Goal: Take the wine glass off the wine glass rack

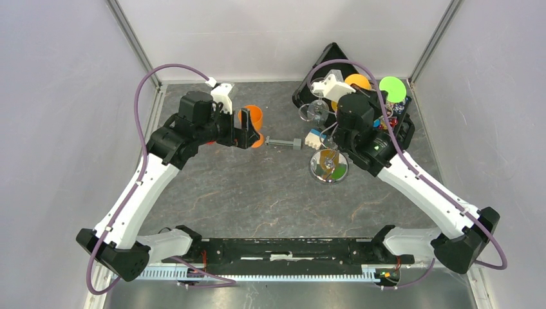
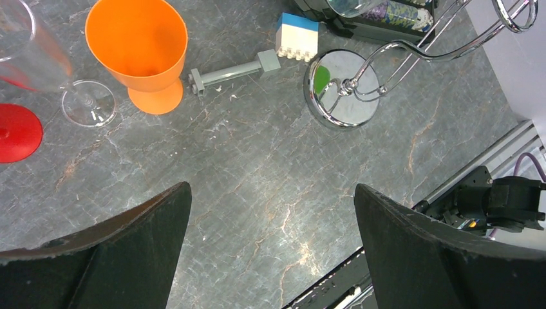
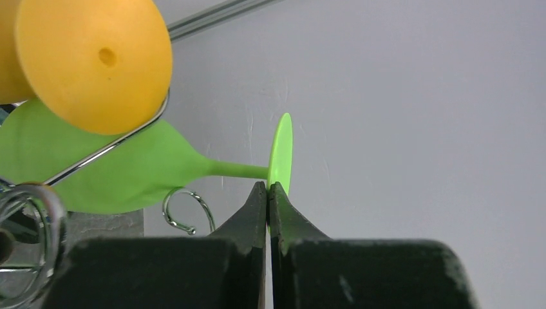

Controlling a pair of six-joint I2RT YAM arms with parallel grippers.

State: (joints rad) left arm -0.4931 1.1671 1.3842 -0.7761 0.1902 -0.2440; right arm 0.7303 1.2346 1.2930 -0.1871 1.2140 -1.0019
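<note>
The wine glass rack stands right of centre, with its mirrored base (image 1: 329, 166) and curled wire arms (image 2: 451, 45). A green wine glass (image 3: 129, 170) hangs upside down among the arms, its round foot (image 1: 393, 89) upwards. My right gripper (image 3: 268, 188) is shut on the rim of that foot. A yellow-orange glass (image 3: 90, 58) hangs beside it, and a clear glass (image 1: 313, 111) is on the rack's left side. My left gripper (image 2: 270, 187) is open and empty above bare table, left of the rack's base (image 2: 341, 90).
An orange cup (image 2: 138, 48), a clear glass's foot (image 2: 87, 103) and a red disc (image 2: 16, 132) stand under the left arm. A grey bar (image 1: 283, 143) and a blue-and-white block (image 1: 313, 137) lie between cup and rack. A black case (image 1: 328, 64) sits behind the rack.
</note>
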